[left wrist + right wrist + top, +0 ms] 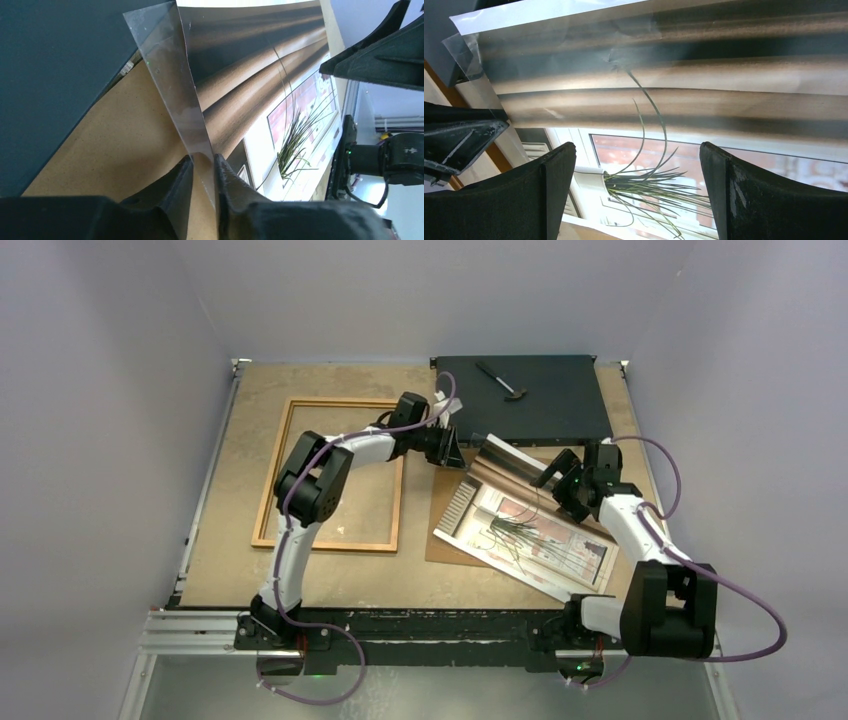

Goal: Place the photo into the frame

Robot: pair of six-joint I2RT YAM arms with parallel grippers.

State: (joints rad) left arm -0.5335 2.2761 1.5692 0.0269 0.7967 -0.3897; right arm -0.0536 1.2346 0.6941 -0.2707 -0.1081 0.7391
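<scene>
The photo (530, 535) lies on the right of the table, picture side up, with its far edge lifted and curled. My left gripper (452, 445) is closing on the clear film that sticks out past the photo's left edge. In the left wrist view the fingers (204, 162) stand either side of that film, with a gap still between them. My right gripper (555, 468) is open just above the photo's raised far edge. In the right wrist view the print (674, 100) fills the space between the spread jaws (638, 155), touching neither. The frame (275, 480) lies flat at the left.
A brown hardboard sheet (445, 545) lies under the photo. A black flat box (560, 405) sits at the back right with a small tool (503, 380) on it. The table's near edge is a metal rail (200, 625).
</scene>
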